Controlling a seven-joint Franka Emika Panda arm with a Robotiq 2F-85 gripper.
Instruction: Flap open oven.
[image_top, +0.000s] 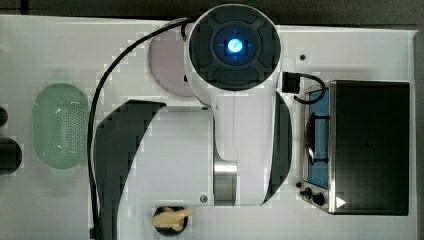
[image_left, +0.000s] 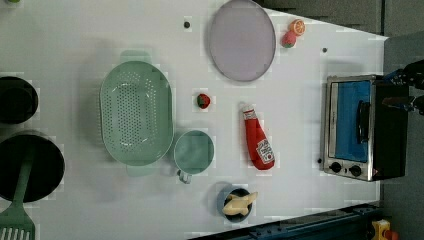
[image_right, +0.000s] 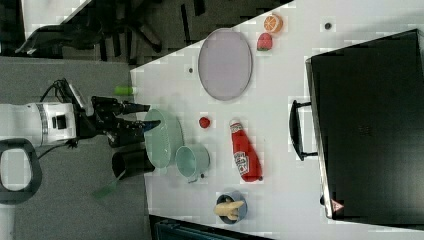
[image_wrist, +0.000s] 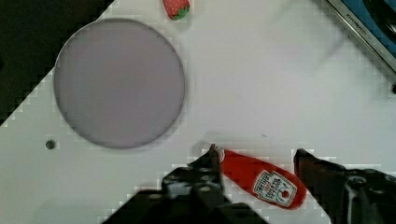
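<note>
In the left view, going left to right, a green colander (image_left: 136, 113) sits at nine o'clock on the white table (image_left: 75, 45), a green cup (image_left: 194, 151) just beside it, then a ketchup bottle (image_left: 257, 139) near the middle with a grey plate (image_left: 242, 40) at twelve o'clock. The oven (image_left: 362, 128) stands at three o'clock, its glass door shut. In the wrist view the gripper (image_wrist: 257, 156) hangs released, fingers spread above the ketchup bottle.

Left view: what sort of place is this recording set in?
Probably a lab tabletop staged as a toy kitchen: a toaster oven, a green colander and a ketchup bottle laid out on a plain white table.
</note>
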